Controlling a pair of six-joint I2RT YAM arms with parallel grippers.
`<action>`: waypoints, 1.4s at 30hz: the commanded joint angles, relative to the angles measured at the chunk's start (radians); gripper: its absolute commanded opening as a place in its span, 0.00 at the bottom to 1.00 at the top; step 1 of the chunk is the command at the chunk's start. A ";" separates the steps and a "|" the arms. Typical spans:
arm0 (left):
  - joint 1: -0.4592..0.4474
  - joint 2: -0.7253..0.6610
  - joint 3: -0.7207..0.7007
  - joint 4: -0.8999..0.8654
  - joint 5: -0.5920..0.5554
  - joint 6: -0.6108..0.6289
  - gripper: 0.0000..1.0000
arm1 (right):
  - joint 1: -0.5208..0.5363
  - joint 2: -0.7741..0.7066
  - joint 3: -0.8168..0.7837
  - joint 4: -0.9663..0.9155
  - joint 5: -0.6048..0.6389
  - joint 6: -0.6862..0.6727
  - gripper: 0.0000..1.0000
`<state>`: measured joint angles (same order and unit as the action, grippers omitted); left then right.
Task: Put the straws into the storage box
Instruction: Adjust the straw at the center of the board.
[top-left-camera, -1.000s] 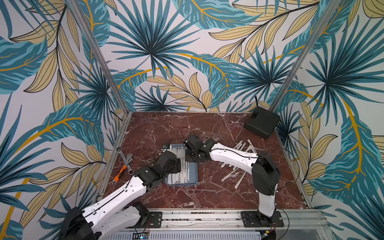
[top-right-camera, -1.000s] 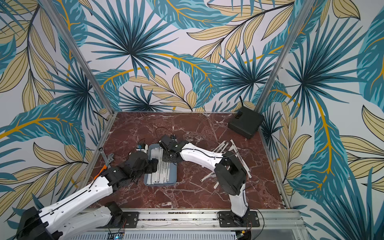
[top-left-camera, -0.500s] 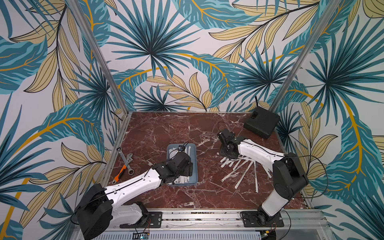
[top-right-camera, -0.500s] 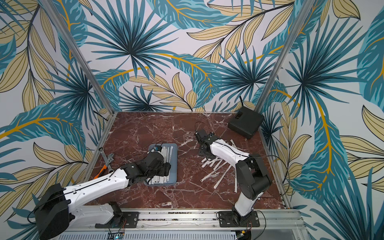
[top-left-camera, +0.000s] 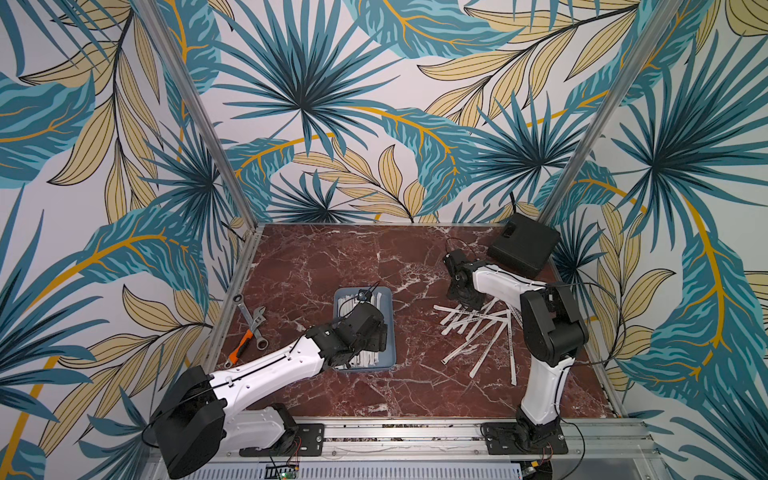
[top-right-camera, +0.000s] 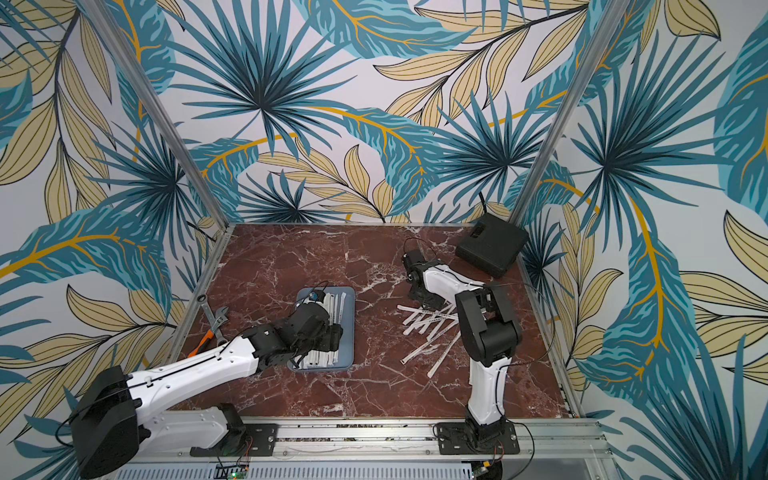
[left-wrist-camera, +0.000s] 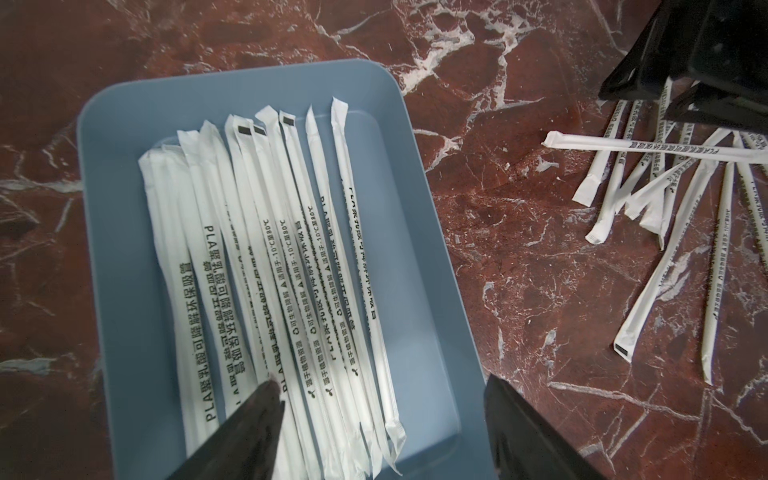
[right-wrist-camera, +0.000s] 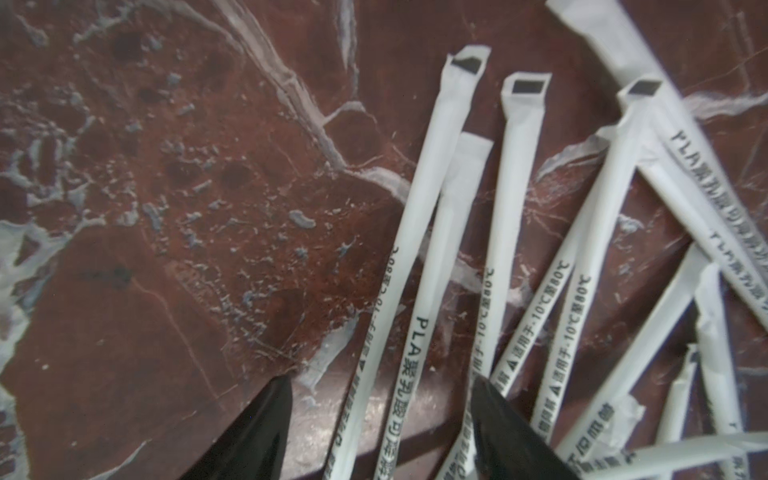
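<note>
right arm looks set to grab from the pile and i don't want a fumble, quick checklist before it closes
1. Right gripper open over the loose straws: ok.
2. Only one straw between its fingers: not ok, at least two run through the gap.
3. Room in the storage box beside the packed straws: ok.
4. Left gripper clear of the box: not ok, it hangs open above it.
5. Wrenches and black box off the route from pile to storage box: ok.
</note>
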<state>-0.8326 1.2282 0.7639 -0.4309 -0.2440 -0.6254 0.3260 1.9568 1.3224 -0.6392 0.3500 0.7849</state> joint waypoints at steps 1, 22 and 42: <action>0.000 -0.035 0.019 -0.028 -0.045 -0.002 0.82 | 0.004 0.026 -0.003 0.037 -0.084 0.021 0.67; 0.038 -0.127 -0.048 -0.012 -0.096 -0.001 0.82 | 0.417 -0.078 -0.030 -0.056 -0.063 -0.120 0.26; 0.046 -0.108 -0.049 -0.022 -0.056 -0.005 0.82 | 0.150 0.033 0.131 -0.034 -0.021 -0.029 0.70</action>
<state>-0.7918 1.1305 0.7410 -0.4465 -0.3046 -0.6258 0.4671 1.9423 1.4185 -0.6842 0.3511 0.7345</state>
